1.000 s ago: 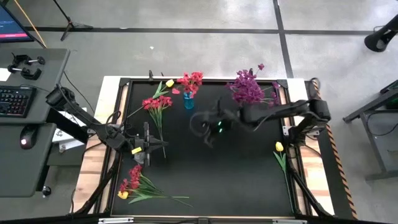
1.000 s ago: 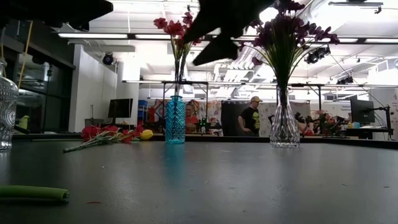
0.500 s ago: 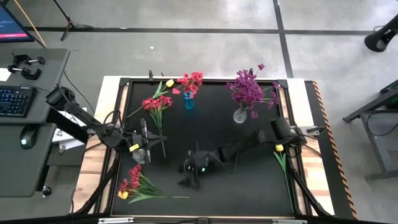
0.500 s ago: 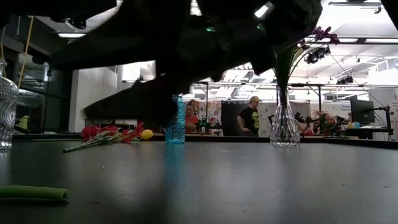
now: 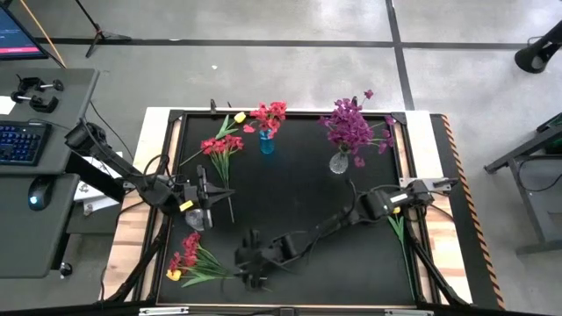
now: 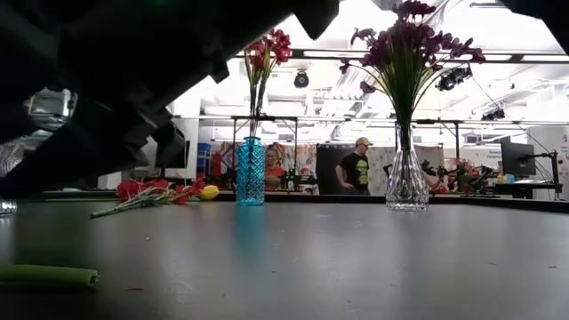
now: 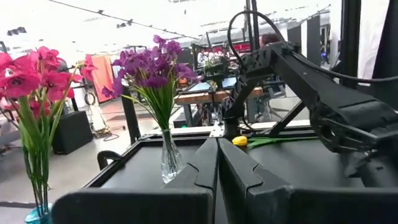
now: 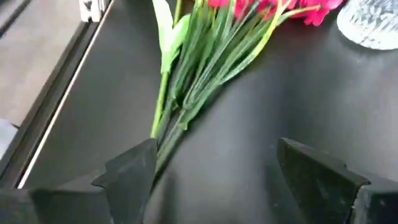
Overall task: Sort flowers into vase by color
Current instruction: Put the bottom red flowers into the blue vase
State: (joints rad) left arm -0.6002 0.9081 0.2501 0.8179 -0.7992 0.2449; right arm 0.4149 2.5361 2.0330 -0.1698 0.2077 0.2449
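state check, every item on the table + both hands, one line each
Blue vase: upright, red flowers in it.
Clear vase: upright, purple flowers in it.
Third vase: upright, by left hand, contents unclear.
Red bunch, far side: loose, lying flat.
Near bunch: loose, flat, red with a yellow bud.
Yellow tulip: loose, flat, right edge.
Left hand: shut, empty.
Right hand: open over near bunch's stems.

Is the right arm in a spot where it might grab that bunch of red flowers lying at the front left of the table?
Probably yes. The right gripper is open, just beside the stems of the red bunch, and its wrist view shows the stems lying bare on the table between its fingers, with nothing over them.
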